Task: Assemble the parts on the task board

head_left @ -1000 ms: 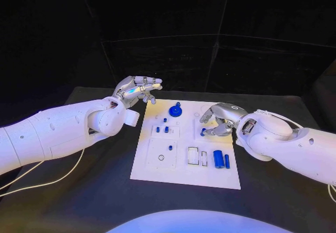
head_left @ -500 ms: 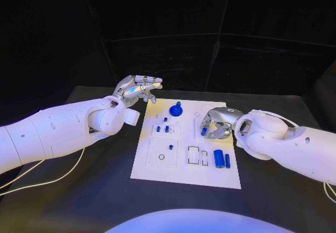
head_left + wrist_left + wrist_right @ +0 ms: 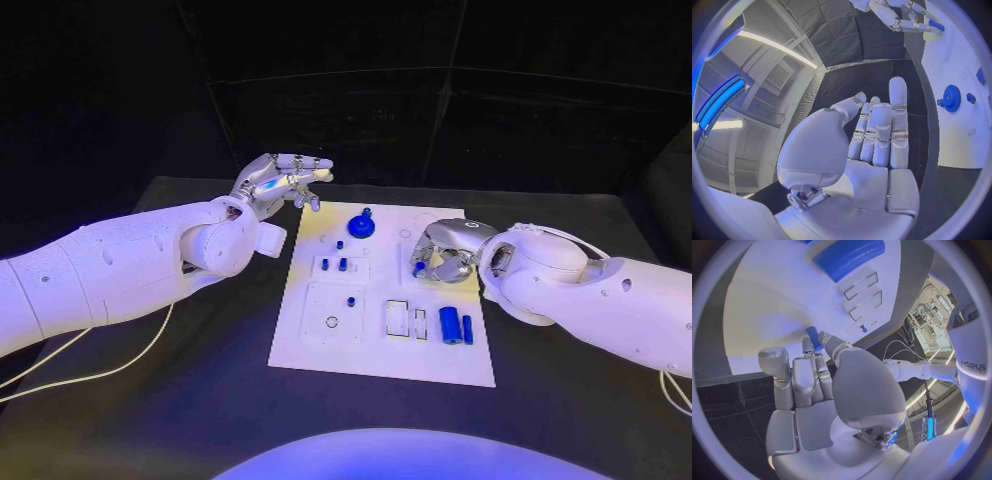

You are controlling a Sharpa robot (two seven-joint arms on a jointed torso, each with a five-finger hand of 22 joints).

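Note:
The white task board (image 3: 382, 345) lies mid-table. My right hand (image 3: 444, 250) hovers over its right middle and closes on a small blue peg (image 3: 420, 268) at its fingertips; the right wrist view shows that peg (image 3: 814, 338) between the fingertips just above the board (image 3: 773, 305). My left hand (image 3: 281, 180) is raised beyond the board's far left corner with fingers apart and nothing in it (image 3: 873, 135). A blue gear (image 3: 361, 227) stands at the board's far edge, also seen as the gear (image 3: 950, 97) in the left wrist view. Two blue cylinders (image 3: 450, 327) lie at the near right.
Small blue pegs (image 3: 333, 265) stand in the board's left middle, with another peg (image 3: 352, 303) nearer me. Rectangular slots (image 3: 398, 318) sit beside the cylinders. Black table (image 3: 173, 400) surrounds the board, and a white cable (image 3: 87, 375) trails under my left arm.
My right hand has drawn in and turned a little over the board's right side, now closing on the blue peg. The left hand has barely moved.

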